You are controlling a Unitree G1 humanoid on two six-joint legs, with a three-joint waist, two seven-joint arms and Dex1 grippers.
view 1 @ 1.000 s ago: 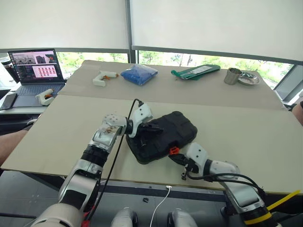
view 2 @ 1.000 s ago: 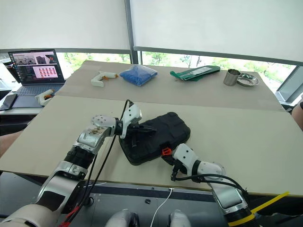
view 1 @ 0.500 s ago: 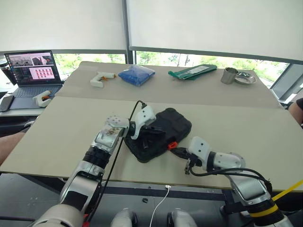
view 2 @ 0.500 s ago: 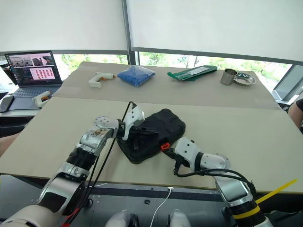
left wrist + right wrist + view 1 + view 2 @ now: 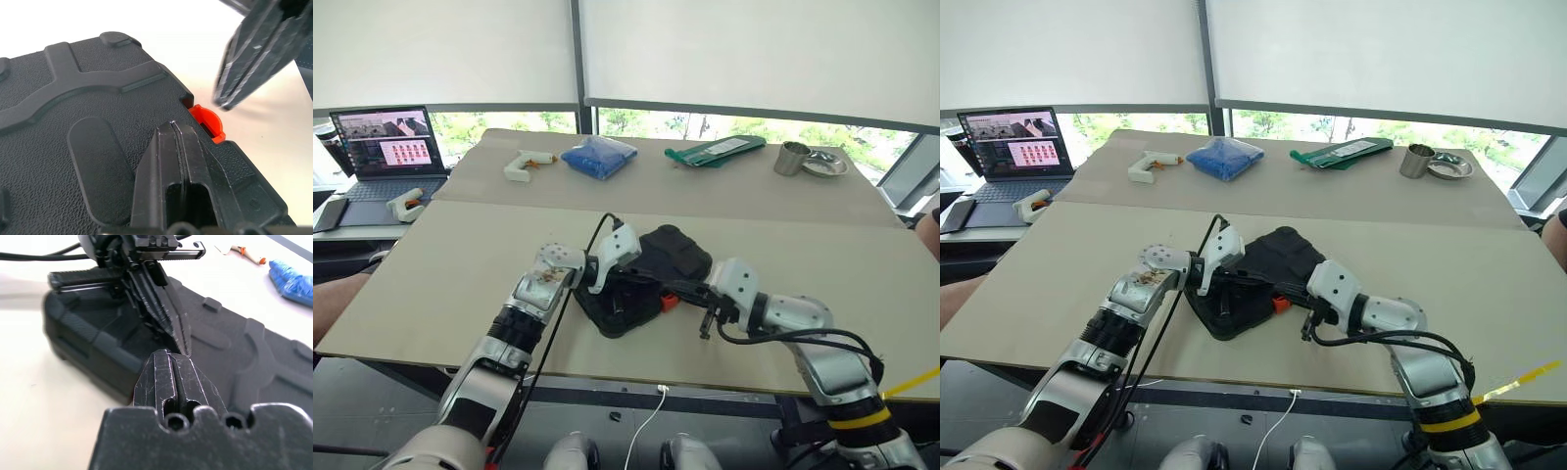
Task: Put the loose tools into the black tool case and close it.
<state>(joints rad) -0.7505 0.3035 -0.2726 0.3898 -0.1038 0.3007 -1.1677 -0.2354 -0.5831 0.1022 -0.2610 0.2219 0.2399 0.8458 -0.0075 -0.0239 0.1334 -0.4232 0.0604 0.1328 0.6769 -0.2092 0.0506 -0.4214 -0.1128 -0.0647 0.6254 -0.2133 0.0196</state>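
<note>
My black hard-plastic tool case [image 5: 646,277] lies shut under my clenched left tool [image 5: 174,128]; my clenched right tool [image 5: 173,366] hovers beside its orange latch [image 5: 207,122], probably unfastened.

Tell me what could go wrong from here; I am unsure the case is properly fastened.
The black tool case lies near the table front edge, so a push could slide it off. The shut left hand rests on the lid, while the shut right hand hovers off the orange latch, possibly leaving it unfastened.
</note>
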